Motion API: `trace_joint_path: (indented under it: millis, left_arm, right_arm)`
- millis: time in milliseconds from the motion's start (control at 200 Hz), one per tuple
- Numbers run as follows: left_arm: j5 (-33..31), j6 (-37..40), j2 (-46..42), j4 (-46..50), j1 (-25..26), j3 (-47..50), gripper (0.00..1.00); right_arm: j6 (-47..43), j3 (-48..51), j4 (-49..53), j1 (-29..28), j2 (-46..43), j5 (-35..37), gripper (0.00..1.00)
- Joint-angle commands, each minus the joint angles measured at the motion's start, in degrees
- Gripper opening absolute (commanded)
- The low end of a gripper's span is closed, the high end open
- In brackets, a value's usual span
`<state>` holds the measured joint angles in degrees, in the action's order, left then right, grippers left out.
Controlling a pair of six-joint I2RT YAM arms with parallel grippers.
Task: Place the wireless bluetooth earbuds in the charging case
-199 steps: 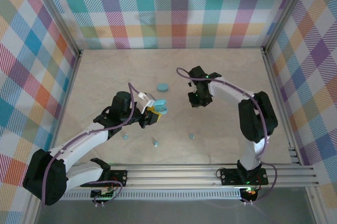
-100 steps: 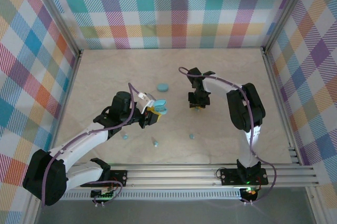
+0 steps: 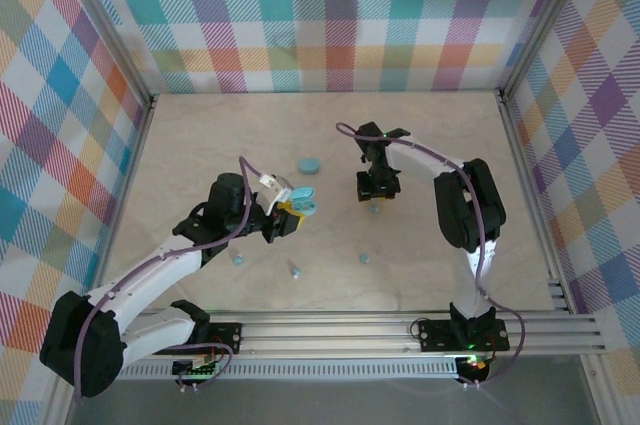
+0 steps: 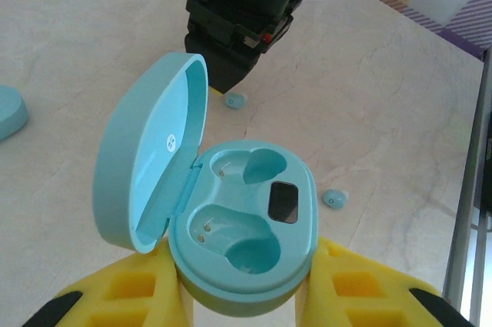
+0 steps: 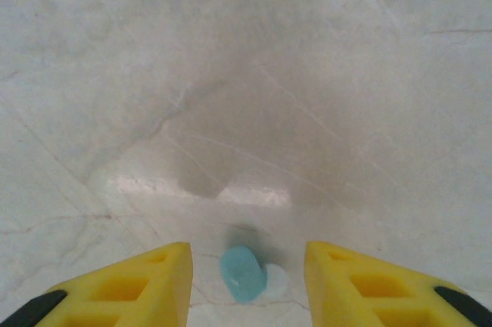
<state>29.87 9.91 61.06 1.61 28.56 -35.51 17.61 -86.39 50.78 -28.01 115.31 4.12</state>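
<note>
Earbud pick-up under way: the right claw (image 5: pixel 246 259) is hanging low over the counter (image 5: pixel 246 73), its jaws, pinched together a second ago, now spreading to straddle one earbud (image 5: pixel 243 273) lying untouched between them; the left claw (image 4: pixel 244 300) is clenching the open charging case (image 4: pixel 246 227) aloft nearby, lid tipped back, both sockets sitting empty; three more earbuds (image 3: pixel 365 258) are lying scattered on the counter's near side; the widening is likely readying a first pick, with no insertion yet done.
</note>
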Motion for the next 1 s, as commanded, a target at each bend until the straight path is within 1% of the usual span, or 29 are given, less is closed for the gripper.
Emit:
trace_joint_path:
  millis: [0,170,290,505,1000]
  left_arm:
    - [-0.31,0.37,-0.87,0.65,-0.52,-1.32,0.12]
    - [-0.36,0.19,0.17,-0.46,-0.51,-1.31,0.12]
    - [-0.03,0.19,0.91,-0.75,-0.53,-1.50,0.12]
    - [-0.07,-0.26,0.58,-0.93,-0.56,-1.14,0.12]
    - [-0.29,-0.77,-0.31,-1.18,-0.52,-0.27,0.12]
  right_arm:
    - [-6.20,-1.94,3.84,0.32,-2.63,1.17,0.42]
    - [-11.87,-1.36,4.45,-0.63,-2.45,-0.08,0.39]
    - [-14.82,-1.36,4.57,-2.17,-1.61,2.51,0.38]
    - [-14.99,-2.47,4.69,-3.19,0.25,2.56,0.38]
    - [-15.06,-0.05,3.19,-3.46,1.74,3.96,0.38]
